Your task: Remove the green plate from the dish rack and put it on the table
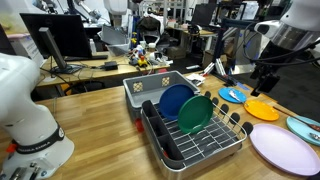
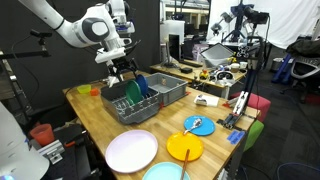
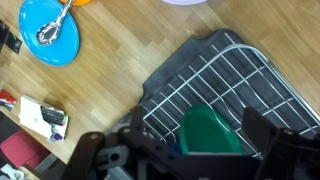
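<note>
At the left of my wrist view, a light-blue plate (image 3: pixel 62 50) carrying a spoon (image 3: pixel 47 36) lies on the table (image 3: pixel 115 75). Right of it is the dish rack (image 3: pixel 240 75), where the green plate (image 3: pixel 210 132) stands on edge among the prongs, just beside a dark blue plate (image 1: pixel 174 100). My gripper (image 2: pixel 121 73) hangs above the rack, jaws spread wide and holding nothing.
</note>
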Controlling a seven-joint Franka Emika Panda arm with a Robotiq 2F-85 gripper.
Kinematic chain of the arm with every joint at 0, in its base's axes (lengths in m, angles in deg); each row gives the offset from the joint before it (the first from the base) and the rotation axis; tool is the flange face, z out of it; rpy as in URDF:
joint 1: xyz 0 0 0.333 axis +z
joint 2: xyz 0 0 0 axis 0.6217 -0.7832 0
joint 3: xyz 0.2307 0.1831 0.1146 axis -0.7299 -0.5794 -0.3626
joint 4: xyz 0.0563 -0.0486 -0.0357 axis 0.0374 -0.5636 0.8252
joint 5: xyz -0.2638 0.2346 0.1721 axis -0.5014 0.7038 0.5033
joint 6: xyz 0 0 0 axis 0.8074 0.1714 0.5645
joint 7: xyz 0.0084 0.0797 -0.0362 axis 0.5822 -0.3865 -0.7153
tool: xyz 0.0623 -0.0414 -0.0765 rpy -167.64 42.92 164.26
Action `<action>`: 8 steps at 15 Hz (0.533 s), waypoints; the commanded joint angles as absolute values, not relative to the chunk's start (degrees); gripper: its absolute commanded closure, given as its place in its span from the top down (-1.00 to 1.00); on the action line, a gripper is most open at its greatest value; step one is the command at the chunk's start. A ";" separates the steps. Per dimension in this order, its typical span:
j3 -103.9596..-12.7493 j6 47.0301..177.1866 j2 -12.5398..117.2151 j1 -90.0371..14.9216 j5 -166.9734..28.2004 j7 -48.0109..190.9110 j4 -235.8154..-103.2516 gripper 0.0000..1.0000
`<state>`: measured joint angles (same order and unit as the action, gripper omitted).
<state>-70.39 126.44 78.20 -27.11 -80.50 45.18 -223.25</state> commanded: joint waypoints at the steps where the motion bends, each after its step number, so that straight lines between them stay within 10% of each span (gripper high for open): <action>1: -70.81 127.56 77.66 -26.90 -80.90 44.38 -222.80 1.00; 8: -73.71 132.49 69.64 -24.79 -84.95 40.27 -215.61 1.00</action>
<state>-73.32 129.46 74.93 -24.79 -83.34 43.00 -219.03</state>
